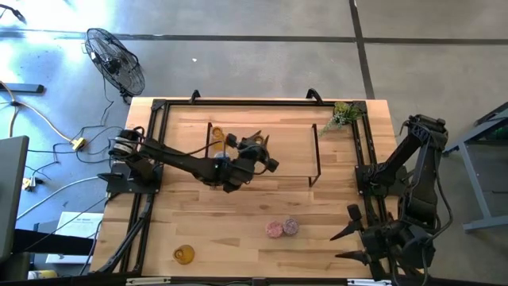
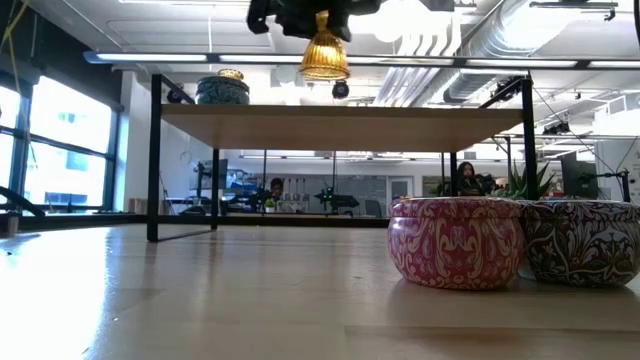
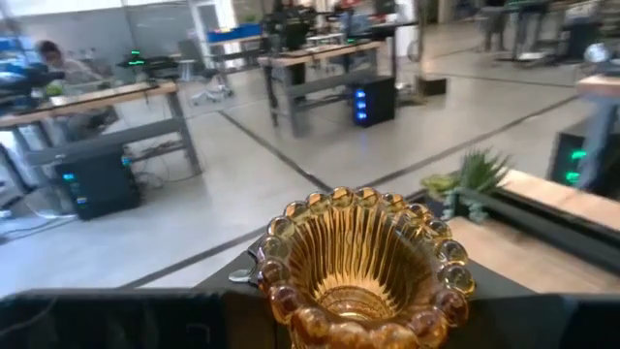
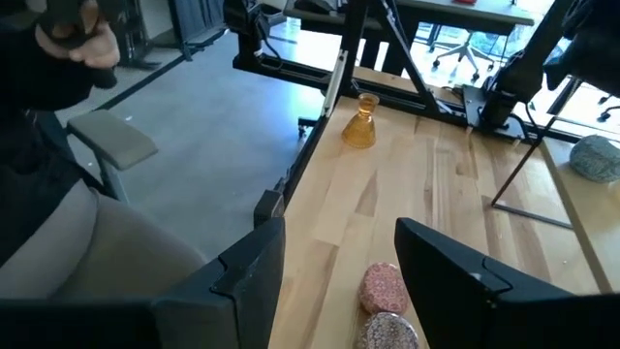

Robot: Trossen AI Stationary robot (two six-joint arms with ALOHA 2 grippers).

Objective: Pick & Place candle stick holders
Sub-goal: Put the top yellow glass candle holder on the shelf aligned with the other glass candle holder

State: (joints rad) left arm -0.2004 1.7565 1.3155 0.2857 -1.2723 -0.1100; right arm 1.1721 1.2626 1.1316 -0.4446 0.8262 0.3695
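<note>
Overhead, left gripper (image 1: pixel 255 155) gripping amber holder (image 2: pixel 325 52), raised

My right gripper (image 4: pixel 339 267) hangs with fingers spread over the table (image 4: pixel 426 194). Pink holder (image 4: pixel 382 287) and another just below; amber holder (image 4: pixel 360 123) far off by the edge.

No legible text, seemingly.

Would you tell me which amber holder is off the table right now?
The one held by the left tool, the amber holder hanging above the shelf.
</note>
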